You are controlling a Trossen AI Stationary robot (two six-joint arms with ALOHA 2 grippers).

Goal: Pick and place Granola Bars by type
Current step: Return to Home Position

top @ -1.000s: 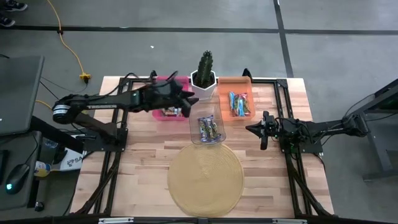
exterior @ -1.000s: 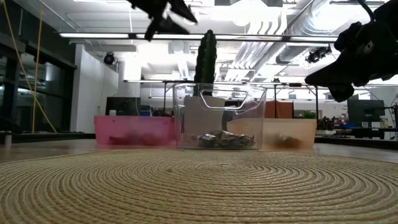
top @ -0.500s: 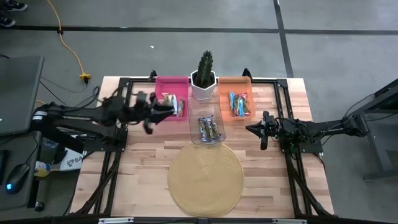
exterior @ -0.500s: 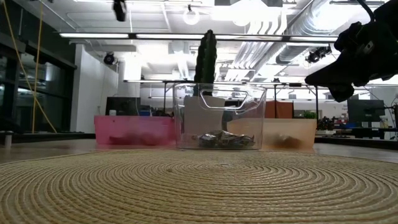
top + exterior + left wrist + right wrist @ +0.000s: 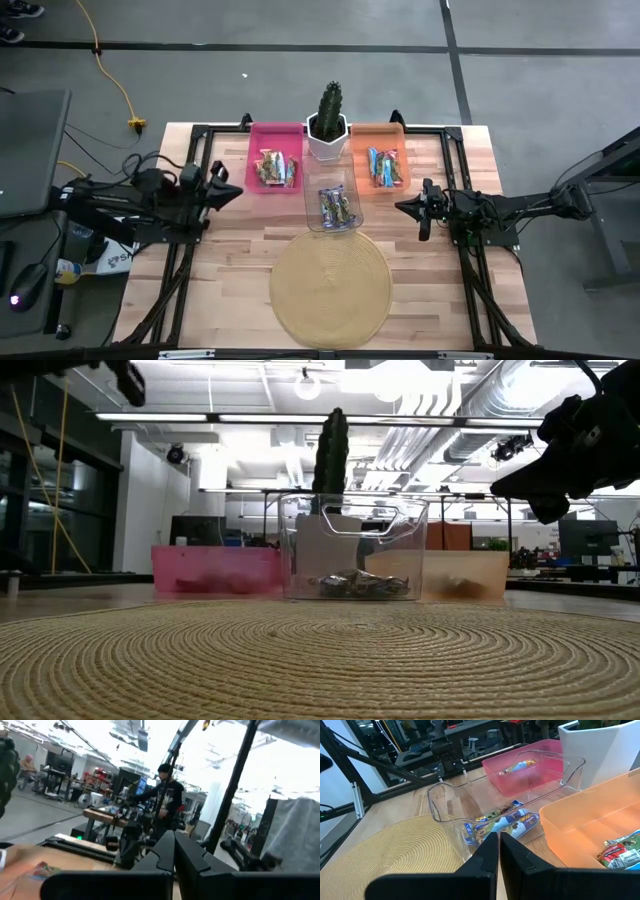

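- Left claw (image 5: 230, 190): fingers pressed together, nothing held. It hangs above the left edge of the wooden tabletop (image 5: 230, 260), just beside the pink bin's left wall, tips pointing toward the middle.
- Right claw (image 5: 402, 207): fingers together with only a hairline slit in the right wrist view, nothing held. It hangs over the right half of the tabletop, near the clear bin's right side and well above the surface in the low view.
- Pink rectangular plastic bin (image 5: 270, 135): at the far edge, left of centre. The brown-yellow granola bars (image 5: 275, 168) lie in its nearer half.
- Orange rectangular plastic bin (image 5: 380, 135): at the far edge, right of centre. The blue-and-red granola bars (image 5: 385, 167) are piled inside.
- Clear rectangular plastic bin (image 5: 333, 180): mid-tabletop, between the other two bins and closer to the near edge. The bluish-purple granola bars (image 5: 338, 208) lie in it.
- White angular pot (image 5: 327, 142) with an upright green cactus (image 5: 330, 103): at the far edge, between the pink and orange bins.
- Round woven straw mat (image 5: 331, 288): at the near edge, centred, just beside the clear bin.
- No bars visible loose on the tabletop or the mat.
- Left wrist view: a person in dark clothes (image 5: 165, 795) stands in the room beyond the tabletop.
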